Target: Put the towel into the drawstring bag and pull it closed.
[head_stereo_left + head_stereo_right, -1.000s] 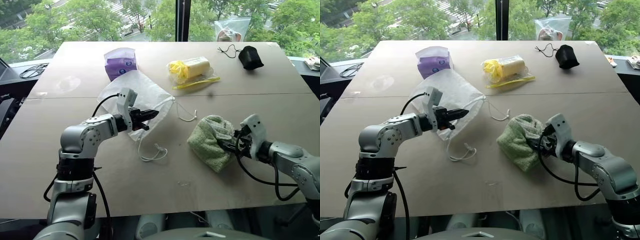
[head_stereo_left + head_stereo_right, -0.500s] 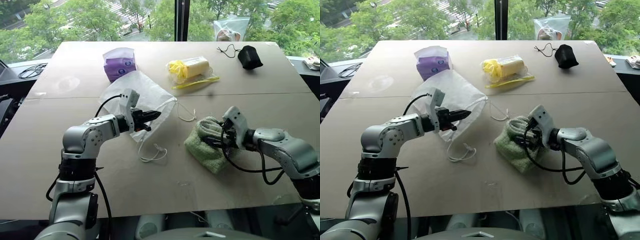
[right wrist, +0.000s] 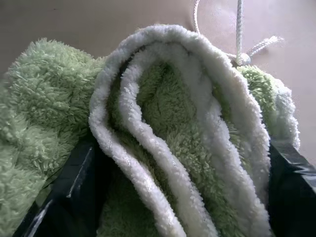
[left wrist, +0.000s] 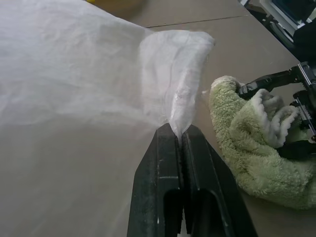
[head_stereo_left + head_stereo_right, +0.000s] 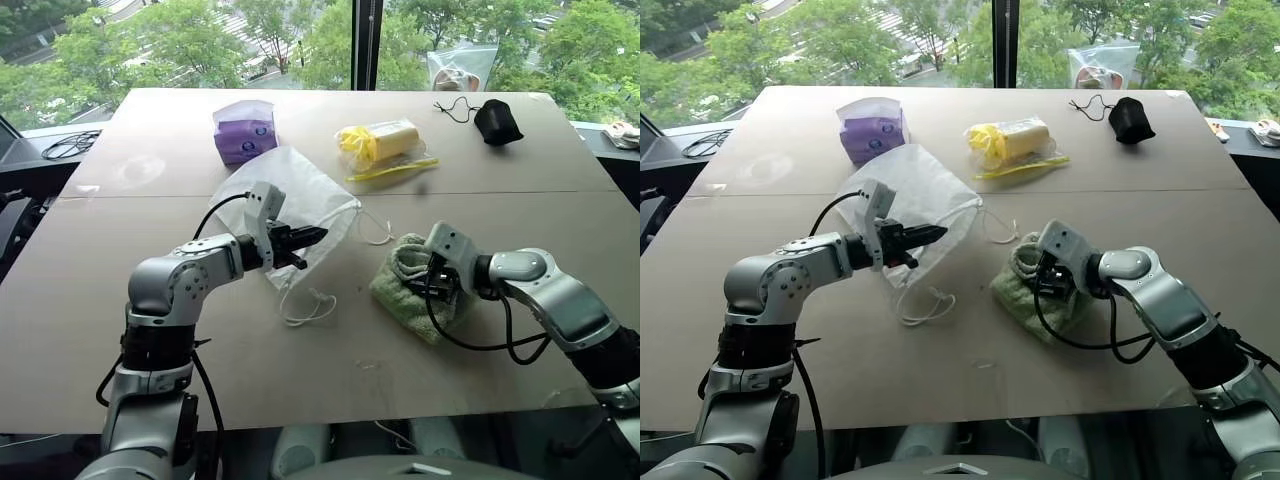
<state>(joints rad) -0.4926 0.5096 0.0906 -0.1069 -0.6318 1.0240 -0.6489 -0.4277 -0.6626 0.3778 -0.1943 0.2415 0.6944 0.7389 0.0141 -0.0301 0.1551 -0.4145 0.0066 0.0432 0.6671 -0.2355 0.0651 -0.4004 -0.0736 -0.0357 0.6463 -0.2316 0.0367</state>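
Green towel [image 5: 412,290] lying on the worktop [image 5: 300,370] outside the drawstring bag [image 5: 290,195], right claw [image 5: 436,285] closing around its fold, left claw [image 4: 181,136] pinching the bag's rim; stuffing and cinching remaining.

- We see the towel [image 5: 412,290], small, light green and fluffy, with whitish edges. It lies bunched on the table, right of the middle. Its folds stand up in thick ridges, and one bundle of those folds sits between two black fingers [image 3: 66,185].
- We see the drawstring bag [image 5: 295,195], thin, white and a little see-through, just left of the towel and apart from it. It is lifted and crumpled, with a fold of its edge pinched. Its white cords [image 5: 305,305] trail loose on the table, one loop below the bag, another [image 5: 375,232] between bag and towel.
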